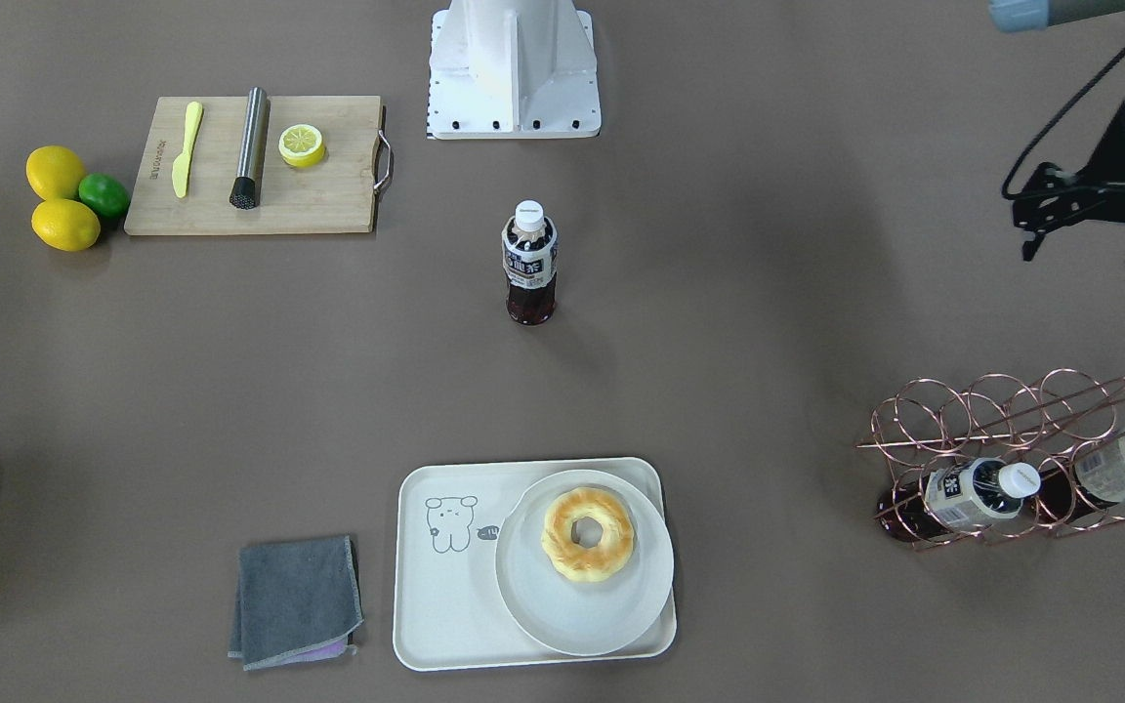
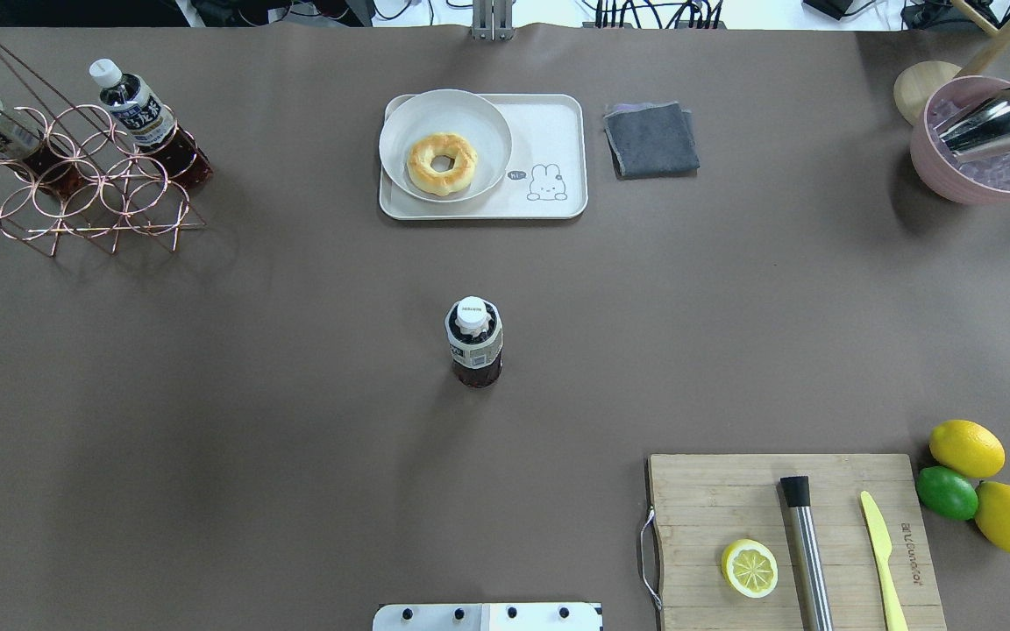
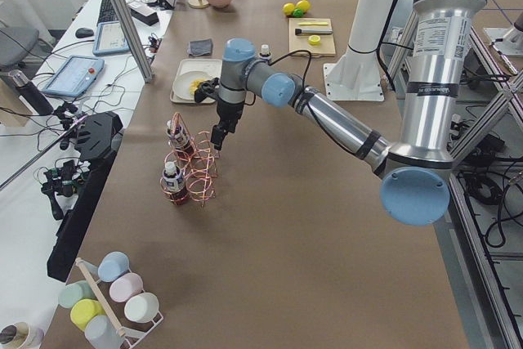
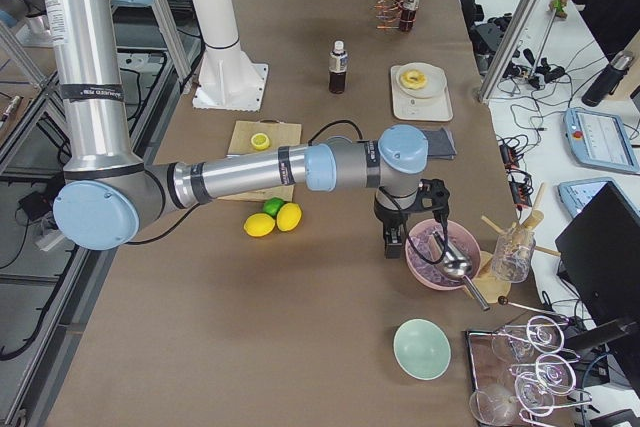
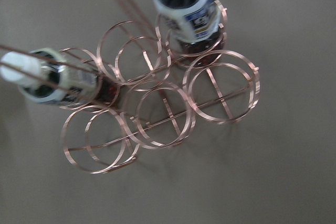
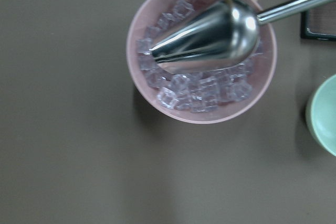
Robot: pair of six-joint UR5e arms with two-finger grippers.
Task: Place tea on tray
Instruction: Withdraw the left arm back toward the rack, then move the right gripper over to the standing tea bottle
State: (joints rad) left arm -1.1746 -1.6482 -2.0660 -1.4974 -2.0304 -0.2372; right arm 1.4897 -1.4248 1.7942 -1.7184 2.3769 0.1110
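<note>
The tea [image 2: 473, 343] stands upright and alone near the table's middle, also in the front-facing view [image 1: 529, 264]. The cream tray [image 2: 549, 131] with its bear drawing lies at the far edge, with a bare strip [image 1: 445, 596] beside the plate. My left gripper [image 1: 1086, 256] hovers open and empty above the copper wire rack [image 2: 75, 188], far from the tea. Two near-alike bottles [image 5: 189, 14] [image 5: 52, 82] stand in that rack. My right gripper [image 4: 393, 244] hangs beside the pink ice bowl; it is open.
A round plate [image 2: 444, 114] with a doughnut [image 2: 442, 163] fills half the tray. A grey cloth [image 2: 650, 138] lies beside it. The pink bowl [image 2: 987, 188] holds ice and a steel scoop. A cutting board [image 2: 715, 491] with lemon half, muddler and knife sits near the robot; lemons [image 2: 966, 448] lie beside it.
</note>
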